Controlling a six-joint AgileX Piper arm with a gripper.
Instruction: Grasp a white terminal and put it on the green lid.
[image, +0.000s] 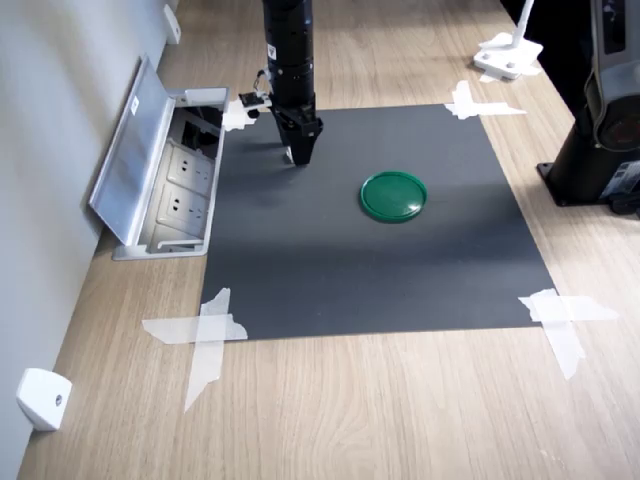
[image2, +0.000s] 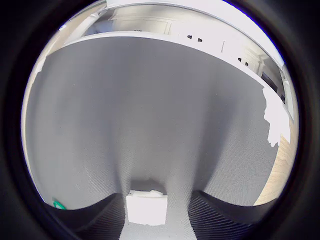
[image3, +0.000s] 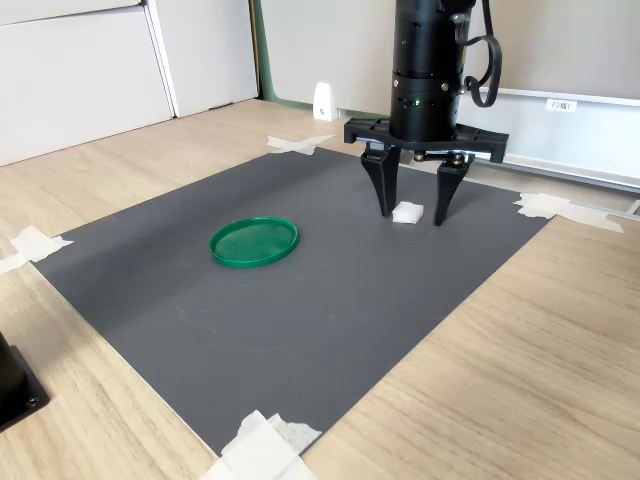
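A wooden tabletop (image: 400, 420) is carrying a dark grey mat (image: 380, 270) that is being held down at its corners by white tape strips (image: 205, 335). The arm is standing upright over the mat's far part in the first exterior view, with its gripper (image3: 410, 214) pointing straight down. The jaws are standing spread apart, gripping nothing, their tips sitting down at the mat or just above it. The white terminal (image3: 407, 212) is lying on the mat between the two fingers; in the wrist view it (image2: 146, 209) is showing as a pale block between them. The green lid (image3: 254, 241) is lying flat on the mat, well apart from the gripper, toward the second exterior view's left, with nothing on it.
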